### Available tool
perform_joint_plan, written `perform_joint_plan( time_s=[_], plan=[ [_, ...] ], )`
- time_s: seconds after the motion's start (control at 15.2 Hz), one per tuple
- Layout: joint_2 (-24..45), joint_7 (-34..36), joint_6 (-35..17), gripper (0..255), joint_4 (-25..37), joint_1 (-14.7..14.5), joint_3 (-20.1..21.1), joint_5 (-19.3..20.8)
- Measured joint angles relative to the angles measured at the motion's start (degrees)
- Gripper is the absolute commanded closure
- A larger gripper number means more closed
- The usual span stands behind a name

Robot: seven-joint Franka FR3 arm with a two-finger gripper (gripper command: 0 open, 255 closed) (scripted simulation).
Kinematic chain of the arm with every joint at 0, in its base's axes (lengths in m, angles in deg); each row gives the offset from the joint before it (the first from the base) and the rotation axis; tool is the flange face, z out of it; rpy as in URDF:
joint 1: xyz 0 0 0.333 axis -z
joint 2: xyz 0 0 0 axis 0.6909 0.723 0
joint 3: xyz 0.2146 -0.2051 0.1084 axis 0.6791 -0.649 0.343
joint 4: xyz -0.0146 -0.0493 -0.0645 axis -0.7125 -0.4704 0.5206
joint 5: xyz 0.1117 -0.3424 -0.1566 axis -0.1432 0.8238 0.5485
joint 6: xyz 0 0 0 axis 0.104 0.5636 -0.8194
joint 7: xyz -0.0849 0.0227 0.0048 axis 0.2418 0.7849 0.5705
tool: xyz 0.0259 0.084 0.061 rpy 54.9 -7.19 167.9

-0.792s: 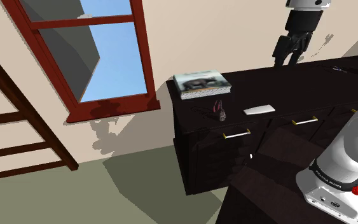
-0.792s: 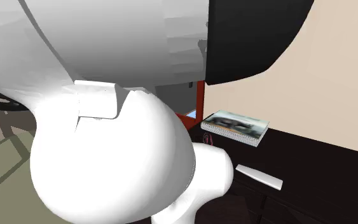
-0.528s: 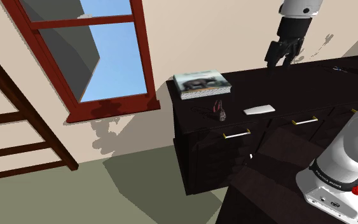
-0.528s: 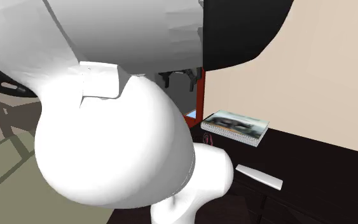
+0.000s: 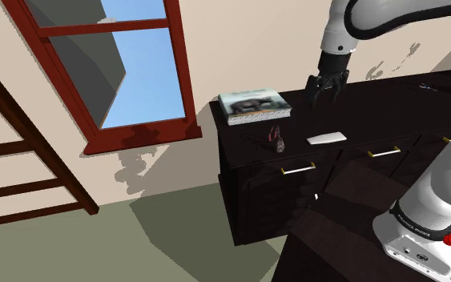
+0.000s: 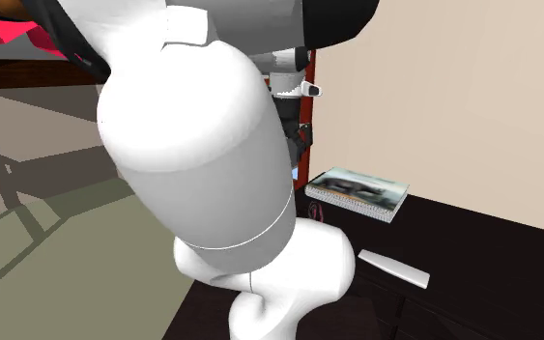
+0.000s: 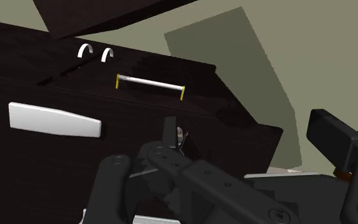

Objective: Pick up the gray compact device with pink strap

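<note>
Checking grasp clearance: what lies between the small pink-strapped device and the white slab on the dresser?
Nothing: in the shoulder view, bare dark dresser top separates the device from the white slab.

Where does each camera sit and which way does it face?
Shoulder view: beside the stand, over the dark cabinet toward the window; arm and gripper show.
Second exterior view: just behind the arm, toward the wall.
Wrist view: down at the cabinet; black fingers show.
Both exterior views share book and white slab.
</note>
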Motion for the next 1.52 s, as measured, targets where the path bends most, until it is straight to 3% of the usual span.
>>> perform_joint_plan(
  time_s=[0.66, 1.52],
  plan=[
    [18.75, 4.45, -17.74, 0, 1.87, 3.02, 0.53, 2.40],
    [46.25, 11.42, -33.14, 0, 14.95, 5.66, -1.45, 7.24]
  ],
)
